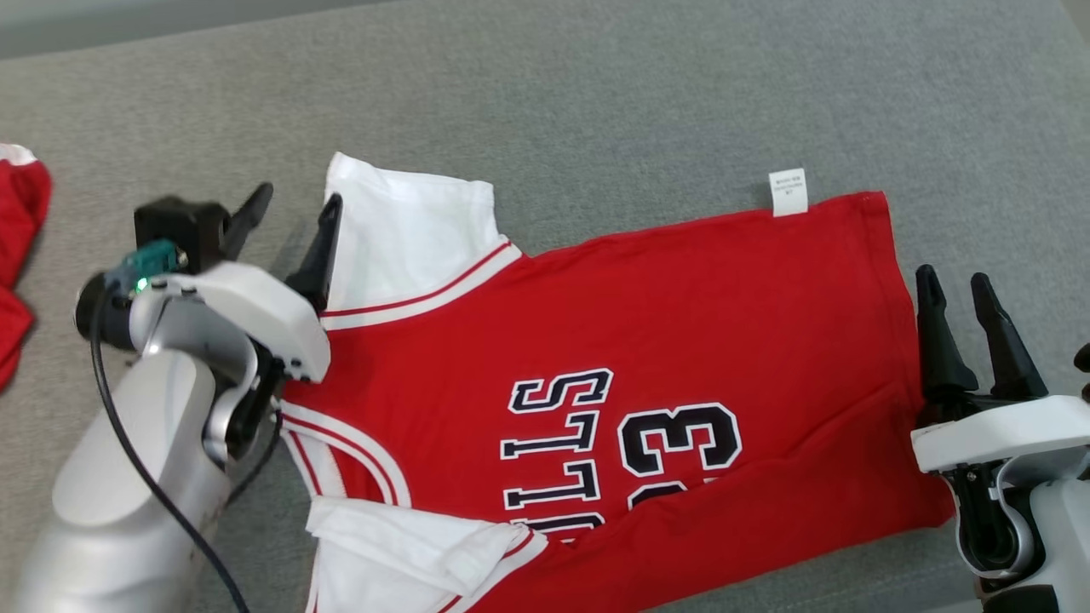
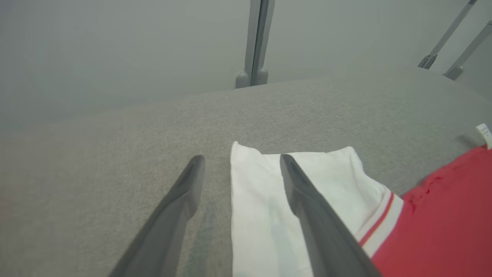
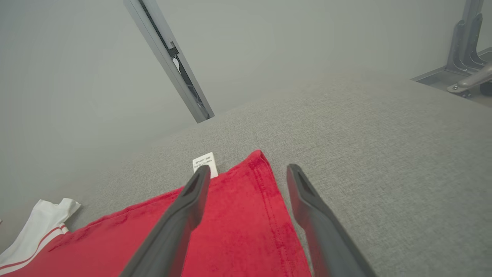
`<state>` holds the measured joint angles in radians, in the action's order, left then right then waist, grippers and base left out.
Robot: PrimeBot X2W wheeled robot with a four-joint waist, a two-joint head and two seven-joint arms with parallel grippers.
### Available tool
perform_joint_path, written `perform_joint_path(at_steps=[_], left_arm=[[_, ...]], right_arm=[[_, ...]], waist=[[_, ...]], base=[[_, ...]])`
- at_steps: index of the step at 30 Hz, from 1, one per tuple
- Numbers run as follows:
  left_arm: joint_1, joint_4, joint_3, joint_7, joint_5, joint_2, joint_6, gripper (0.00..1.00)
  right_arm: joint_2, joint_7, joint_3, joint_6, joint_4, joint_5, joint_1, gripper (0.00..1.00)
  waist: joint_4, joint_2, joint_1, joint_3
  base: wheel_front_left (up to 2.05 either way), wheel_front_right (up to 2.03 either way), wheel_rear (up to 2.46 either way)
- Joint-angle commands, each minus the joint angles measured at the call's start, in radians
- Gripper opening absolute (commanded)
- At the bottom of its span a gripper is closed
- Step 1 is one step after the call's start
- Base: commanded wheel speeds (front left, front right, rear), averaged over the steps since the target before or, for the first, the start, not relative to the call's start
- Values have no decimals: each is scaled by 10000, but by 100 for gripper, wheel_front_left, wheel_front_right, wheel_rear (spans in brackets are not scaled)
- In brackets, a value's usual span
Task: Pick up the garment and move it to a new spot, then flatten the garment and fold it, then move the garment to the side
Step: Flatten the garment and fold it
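Other cloth: a second red cloth [image 1: 19,247] lies at the left edge of the grey table [image 1: 596,94], well apart from the shirt.
Posts: grey metal posts [image 2: 256,42] stand past the far edge of the table.
In the way: the left arm [image 1: 162,426] hides part of the shirt's neck in the head view.
Where: the shirt [image 1: 681,323] lies flat on the table, between the two grippers.
Which way: its long side runs left to right, neck end left, hem right.
Sleeves: the far sleeve [image 1: 409,230] lies flat; the near sleeve [image 1: 400,545] is bunched up.
Look: red with white sleeves, striped edges and dark letters lying sideways; a small white tag [image 1: 788,191] sticks out at the far right corner.
Left gripper [image 1: 298,196]: wide open, holding nothing, one finger over the far sleeve, one over bare table.
Right gripper [image 1: 953,274]: wide open, holding nothing, just beside the hem.
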<state>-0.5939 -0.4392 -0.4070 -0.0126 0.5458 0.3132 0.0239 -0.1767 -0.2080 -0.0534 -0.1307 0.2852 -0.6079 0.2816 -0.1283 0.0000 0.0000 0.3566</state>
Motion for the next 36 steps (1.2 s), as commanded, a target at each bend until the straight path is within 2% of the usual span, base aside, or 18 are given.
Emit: perform_joint_path(at_steps=[1, 8, 19, 20, 21, 22, 24, 30, 36], left_arm=[[-393, -211, -37, -88, -127, 85, -44, 100], [-1710, -1705, -408, -531, -535, 55, -99, 100], [-2717, -3580, -905, -169, -987, -159, -346, 100], [-2805, -3730, -933, -130, -995, -193, -396, 92], [-2887, -3849, -991, -85, -1040, -214, -438, 51], [-2959, -3967, -1024, -28, -1051, -247, -491, 39], [-3046, -4190, -1075, 102, -1015, -317, -617, 0], [-3246, -4531, -967, 767, -689, -623, -953, 0], [-3269, -4322, -824, 1400, -215, -931, -1238, 0]], right_arm=[[-15, -115, -29, -1, 21, -12, 82, 100], [-5, -277, -198, -1, 39, -109, 226, 100], [155, -350, -339, -1, 125, -139, 311, 100], [165, -361, -344, -1, 118, -147, 318, 100], [162, -367, -336, -1, 106, -151, 332, 100], [149, -377, -328, -1, 93, -154, 349, 100], [107, -388, -299, -1, 75, -158, 383, 100], [-202, -285, -316, -1, -23, 73, 584, 100], [-969, 342, -627, -1, 337, 533, 1422, 100]], waist=[[-262, 0, 0, 273], [-589, 0, 0, 551], [-710, 0, 0, 715], [-700, 0, 0, 734], [-684, 0, 0, 752], [-665, 0, 0, 768], [-623, 0, 0, 789], [-371, 0, 0, 763], [86, 0, 0, 720]], base=[[0, 0, 0], [0, 0, 0], [0, 0, 0], [0, 0, 0], [0, 0, 0], [0, 0, 0], [0, 0, 0], [0, 0, 0], [0, 0, 0]])
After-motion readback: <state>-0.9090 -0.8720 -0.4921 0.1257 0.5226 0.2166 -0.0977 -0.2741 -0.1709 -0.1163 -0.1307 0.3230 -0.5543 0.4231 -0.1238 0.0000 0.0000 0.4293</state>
